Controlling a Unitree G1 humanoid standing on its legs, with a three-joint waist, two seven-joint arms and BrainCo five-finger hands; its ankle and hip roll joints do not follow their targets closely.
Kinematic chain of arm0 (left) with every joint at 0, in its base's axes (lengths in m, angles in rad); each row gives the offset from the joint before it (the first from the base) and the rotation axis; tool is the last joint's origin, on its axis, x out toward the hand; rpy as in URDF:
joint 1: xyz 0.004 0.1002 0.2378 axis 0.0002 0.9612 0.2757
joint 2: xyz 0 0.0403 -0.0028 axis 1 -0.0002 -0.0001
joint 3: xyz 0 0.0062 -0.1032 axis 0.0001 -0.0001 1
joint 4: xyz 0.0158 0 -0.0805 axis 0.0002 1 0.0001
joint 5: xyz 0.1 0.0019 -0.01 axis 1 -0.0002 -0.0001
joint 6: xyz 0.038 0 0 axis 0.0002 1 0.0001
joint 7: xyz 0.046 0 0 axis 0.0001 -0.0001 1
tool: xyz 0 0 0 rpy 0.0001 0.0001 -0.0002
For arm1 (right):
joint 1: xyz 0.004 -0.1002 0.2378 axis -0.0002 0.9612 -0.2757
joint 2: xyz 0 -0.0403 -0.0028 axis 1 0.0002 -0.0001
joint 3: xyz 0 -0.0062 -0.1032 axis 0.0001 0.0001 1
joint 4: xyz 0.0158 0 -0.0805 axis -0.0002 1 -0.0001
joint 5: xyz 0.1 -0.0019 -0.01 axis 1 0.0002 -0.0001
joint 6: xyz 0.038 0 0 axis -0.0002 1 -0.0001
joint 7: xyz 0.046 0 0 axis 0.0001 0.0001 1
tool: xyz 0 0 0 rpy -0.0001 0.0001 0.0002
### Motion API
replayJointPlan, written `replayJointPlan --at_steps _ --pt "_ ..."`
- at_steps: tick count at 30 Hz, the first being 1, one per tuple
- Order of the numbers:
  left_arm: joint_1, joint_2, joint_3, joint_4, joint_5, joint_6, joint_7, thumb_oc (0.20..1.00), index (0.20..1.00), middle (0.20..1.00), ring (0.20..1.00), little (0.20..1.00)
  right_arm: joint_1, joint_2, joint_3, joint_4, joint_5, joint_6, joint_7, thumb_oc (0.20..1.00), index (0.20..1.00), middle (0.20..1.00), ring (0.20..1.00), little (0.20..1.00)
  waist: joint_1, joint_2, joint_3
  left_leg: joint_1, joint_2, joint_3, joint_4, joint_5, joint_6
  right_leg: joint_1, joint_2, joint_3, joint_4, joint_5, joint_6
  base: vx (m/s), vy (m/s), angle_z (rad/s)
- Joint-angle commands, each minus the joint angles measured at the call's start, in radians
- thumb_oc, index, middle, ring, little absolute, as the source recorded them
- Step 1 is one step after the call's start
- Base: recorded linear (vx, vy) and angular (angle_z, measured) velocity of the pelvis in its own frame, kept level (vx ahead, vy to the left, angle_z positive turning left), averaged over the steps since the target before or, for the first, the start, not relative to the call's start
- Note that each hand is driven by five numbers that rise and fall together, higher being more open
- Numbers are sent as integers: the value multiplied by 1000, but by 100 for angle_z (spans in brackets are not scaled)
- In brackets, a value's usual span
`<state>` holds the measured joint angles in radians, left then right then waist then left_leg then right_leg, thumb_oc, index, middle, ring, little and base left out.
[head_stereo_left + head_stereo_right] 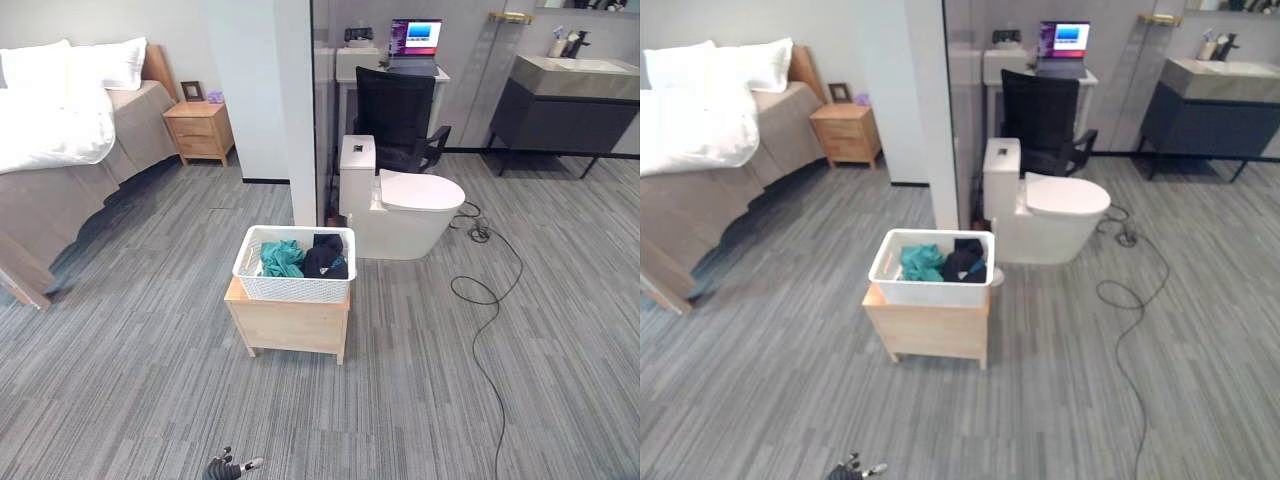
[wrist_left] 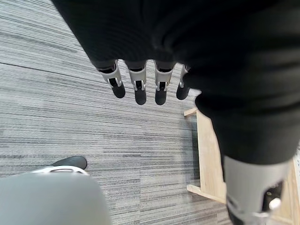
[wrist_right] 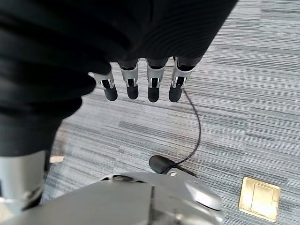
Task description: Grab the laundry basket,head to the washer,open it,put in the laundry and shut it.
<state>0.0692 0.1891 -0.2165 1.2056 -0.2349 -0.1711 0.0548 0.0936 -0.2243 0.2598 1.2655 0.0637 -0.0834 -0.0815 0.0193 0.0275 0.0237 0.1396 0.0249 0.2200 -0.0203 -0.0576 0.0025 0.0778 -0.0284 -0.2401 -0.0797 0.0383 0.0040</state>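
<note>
resting on stool [image 1: 290, 325], laundry basket [image 1: 295, 285] well beyond fingers [image 2: 140, 91].

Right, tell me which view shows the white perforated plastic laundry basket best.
The left eye view: the white perforated plastic laundry basket sits whole on the low wooden stool, its teal and dark clothes visible. The right eye view shows nearly the same. The left wrist view shows the stool, not the basket.

Both the left hand [image 2: 140, 86] and the right hand [image 3: 140, 86] hang with fingers straight and relaxed, holding nothing.
</note>
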Motion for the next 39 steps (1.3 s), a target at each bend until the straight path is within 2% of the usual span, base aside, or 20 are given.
replayJointPlan --at_steps 1,20,25,27,30,31,32,33,34,36,37,38,39 --pt "-44 13 5 67 5 -27 -5 1000 1000 1000 1000 1000 -46 12 53 51 -5 -6 11 1000 1000 1000 1000 1000 1 -42 -7 -22 51 -89 -67 19 -74 66 -137 2 -8 -47 129 2 -3 12" --pt "-50 14 -4 65 1 -25 -7 1000 1000 1000 1000 1000 -41 6 54 69 -1 -6 14 1000 1000 1000 1000 1000 3 -46 2 -41 60 -118 -67 37 -83 70 -124 -28 -8 -59 117 0 -13 7" --pt "-62 22 -20 47 -4 -23 -5 1000 1000 1000 1000 1000 -32 -5 34 54 42 -9 15 1000 1000 1000 1000 1000 -10 -41 4 -73 75 -149 -67 59 -96 57 -96 -9 -8 -78 95 -3 -75 15" --pt "-70 30 -20 37 -15 -24 -4 1000 1000 1000 1000 1000 -31 -6 28 46 62 -17 13 1000 1000 1000 1000 1000 -12 -42 16 -75 101 -160 -67 83 -115 69 -72 -12 -8 -96 74 52 -189 26" --pt "-76 37 -22 10 -39 -26 -5 1000 1000 1000 1000 1000 -44 -22 21 11 86 -26 11 1000 1000 1000 1000 1000 -9 -53 60 -160 124 -168 112 63 -135 81 -56 -21 11 -115 41 -33 -137 32" --pt "-76 37 -22 10 -39 -26 -5 1000 1000 1000 1000 1000 -44 -22 21 11 86 -26 11 1000 1000 1000 1000 1000 -11 -52 59 -165 124 -170 117 61 -135 79 -56 -23 12 -115 41 -94 -102 18" --pt "-81 43 -18 -22 -63 -27 -2 1000 1000 1000 1000 1000 -50 -36 23 -28 99 -30 10 1000 1000 1000 1000 1000 1 -61 103 -269 122 -187 305 128 -152 84 -51 -33 26 -118 22 -76 -66 3" --pt "-81 43 -18 -22 -63 -27 -2 1000 1000 1000 1000 1000 -50 -36 23 -28 99 -30 10 1000 1000 1000 1000 1000 -2 -59 102 -276 123 -191 312 125 -153 82 -49 -35 27 -118 21 -50 -105 4" --pt "-82 46 -9 -44 -85 -32 7 1000 1000 1000 1000 1000 -59 -51 29 -53 102 -30 5 1000 1000 1000 1000 1000 2 -67 126 -349 141 -155 401 191 -149 92 -45 -53 21 -126 14 68 -30 8" --pt "-76 47 -6 -73 -98 -37 6 1000 1000 1000 1000 1000 -70 -68 32 -74 103 -26 2 1000 1000 1000 1000 1000 7 -70 125 -379 180 -84 314 192 -137 98 -45 -63 4 -132 22 107 10 19" --pt "-76 48 -6 -74 -98 -37 6 1000 1000 1000 1000 1000 -70 -68 32 -74 103 -26 2 1000 1000 1000 1000 1000 11 -70 128 -373 181 -79 313 190 -137 101 -46 -59 4 -132 22 184 92 19" --pt "-78 48 -1 -84 -110 -40 12 1000 1000 1000 1000 1000 -92 -82 34 -84 107 -27 -3 1000 1000 1000 1000 1000 22 -72 120 -371 186 -58 169 192 -137 103 -51 -58 -8 -141 41 213 109 22" --pt "-81 49 -2 -87 -114 -42 16 1000 1000 1000 1000 1000 -99 -85 35 -85 109 -29 -7 1000 1000 1000 1000 1000 26 -71 118 -383 188 -63 127 213 -140 106 -49 -59 -8 -147 46 298 149 6"
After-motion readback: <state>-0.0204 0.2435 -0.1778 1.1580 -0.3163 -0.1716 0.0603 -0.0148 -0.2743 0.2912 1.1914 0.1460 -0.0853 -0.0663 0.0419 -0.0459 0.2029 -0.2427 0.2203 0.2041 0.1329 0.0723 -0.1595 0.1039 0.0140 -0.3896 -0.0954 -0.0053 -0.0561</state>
